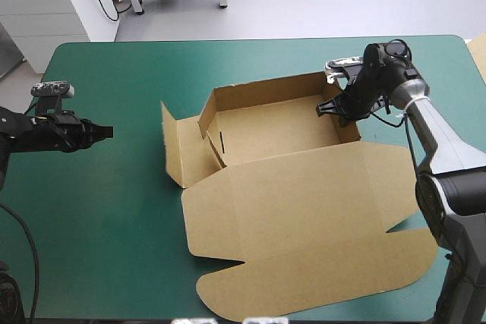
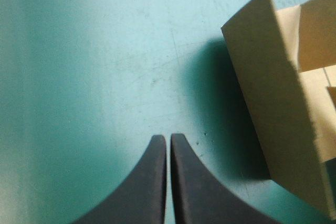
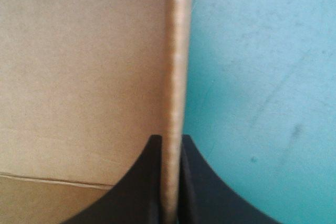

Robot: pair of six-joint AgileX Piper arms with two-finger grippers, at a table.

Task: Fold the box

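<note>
— Where's the box (image 1: pixel 277 130)?
— On the teal-green surface (image 1: pixel 114 218), toward its right half. Brown board, an open tray: far and right walls raised, the left side flap splayed outward.
— The lid (image 1: pixel 304 225)?
— Flat, spread toward the surface's near edge.

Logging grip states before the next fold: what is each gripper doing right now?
Left gripper: shut, holding nothing, beside the box.
Right gripper: shut on the box's wall.

Bright, even light from above covers the teal-green counter (image 1: pixel 114 210), and its shadows are soft. In the left wrist view the box (image 2: pixel 273 103) throws a dark shadow just beside its wall.
</note>
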